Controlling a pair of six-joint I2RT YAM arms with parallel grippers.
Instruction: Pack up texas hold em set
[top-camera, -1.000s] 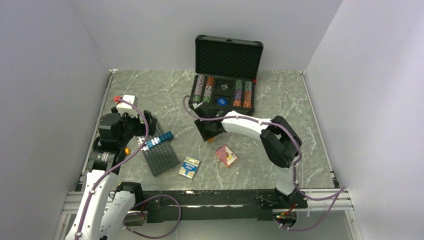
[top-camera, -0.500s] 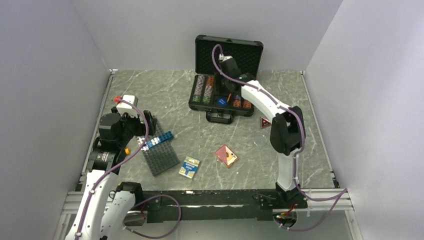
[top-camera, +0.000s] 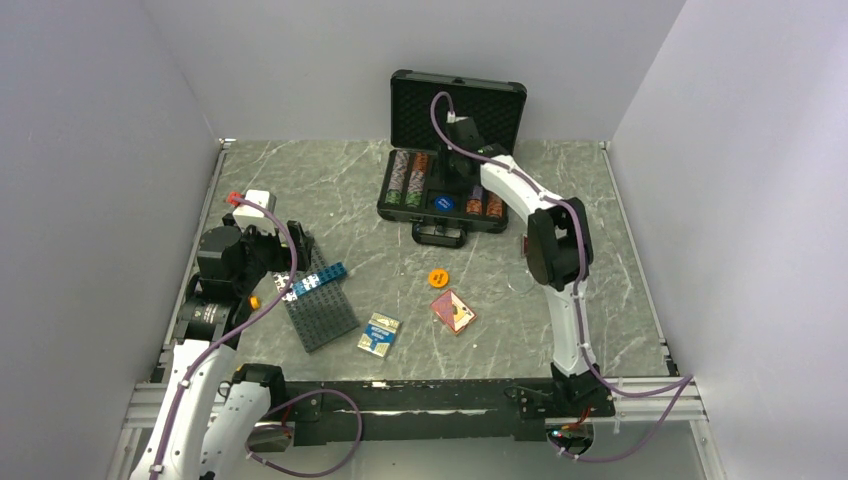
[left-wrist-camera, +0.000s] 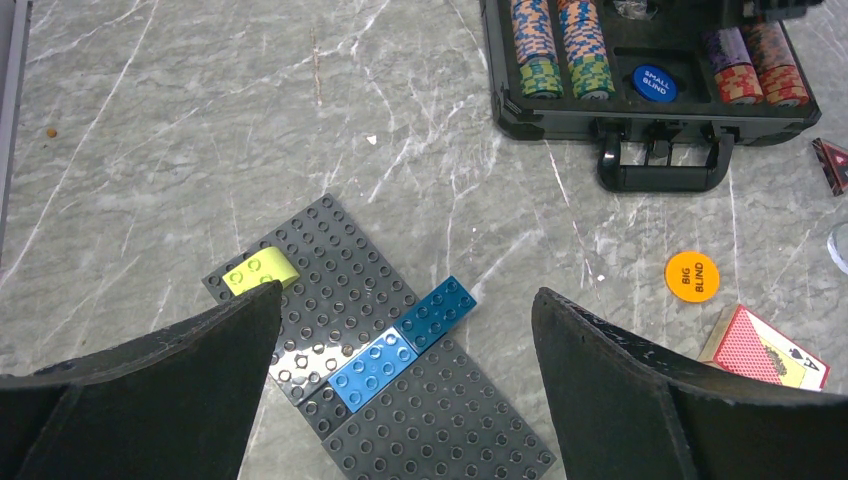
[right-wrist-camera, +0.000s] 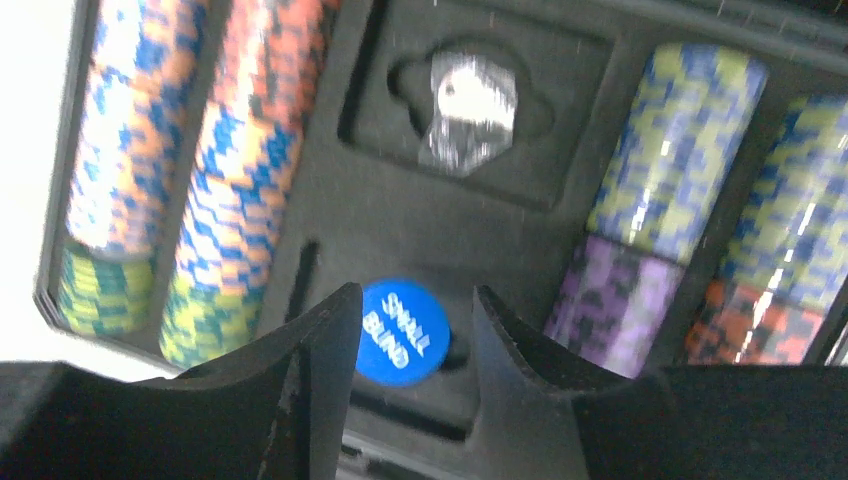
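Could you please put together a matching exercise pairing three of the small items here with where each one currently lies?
Things:
1. blue disc
2. orange disc
3. yellow-green brick

Places:
A. on the studded plate
B. on the bare table
C. inside the case

Pairs: 1-C; 2-B; 3-A

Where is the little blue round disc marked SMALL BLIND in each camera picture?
Top view: the blue disc sits front-centre in the open black case, at the back of the table.
Left wrist view: upper right, in the same case.
Right wrist view: bottom centre, framed by the right gripper.
Shared landmark: the striped chip rows just left of it.
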